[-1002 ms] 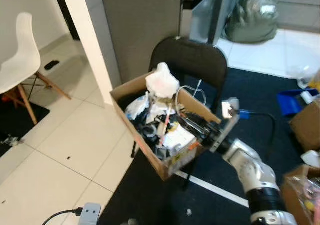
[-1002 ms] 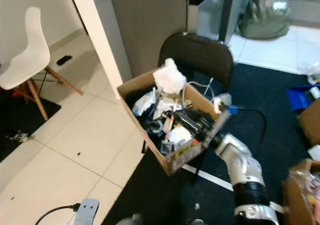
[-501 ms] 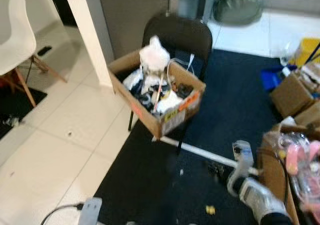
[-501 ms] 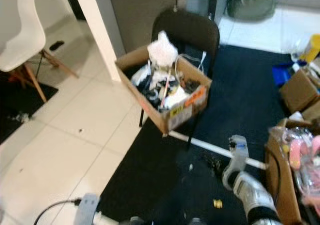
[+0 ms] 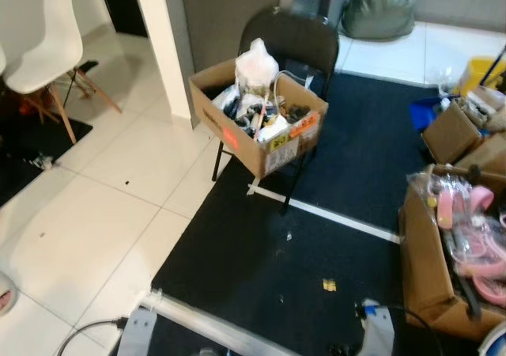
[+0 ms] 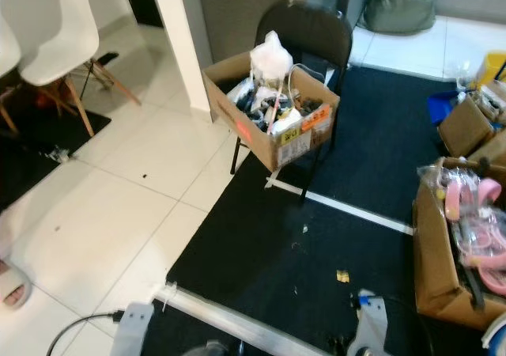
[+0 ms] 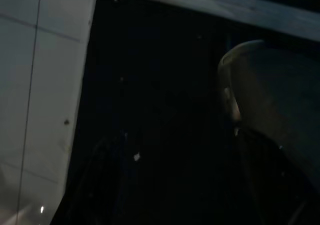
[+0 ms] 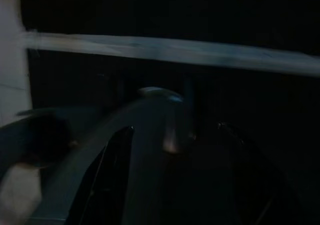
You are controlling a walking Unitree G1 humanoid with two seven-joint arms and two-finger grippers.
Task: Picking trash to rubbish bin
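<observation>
Now the right arm, which a second ago was reaching into the cardboard box on the black chair, is drawn right back; only its wrist end is seen at the bottom edge of the head views, low over the dark carpet; the box is seen from further off than before, which is put down to the camera having moved away, not to the box having shifted.

The box, heaped with trash and topped by a white plastic bag, is left standing on the chair seat, well apart from both arms; a small yellow scrap is seen lying on the carpet near the right wrist, and it may be judged a likely next piece to collect, though this cannot be confirmed.

The right gripper is seen in a very dark wrist view, its two black fingers spread with nothing visible between them, so it is taken as released and empty; the left gripper is likewise spread and empty in its own dim wrist view, hanging idle over the carpet beside the white floor tiles.

A deposit into the box is judged to be finished; a second box with pink items is seen to the right.
</observation>
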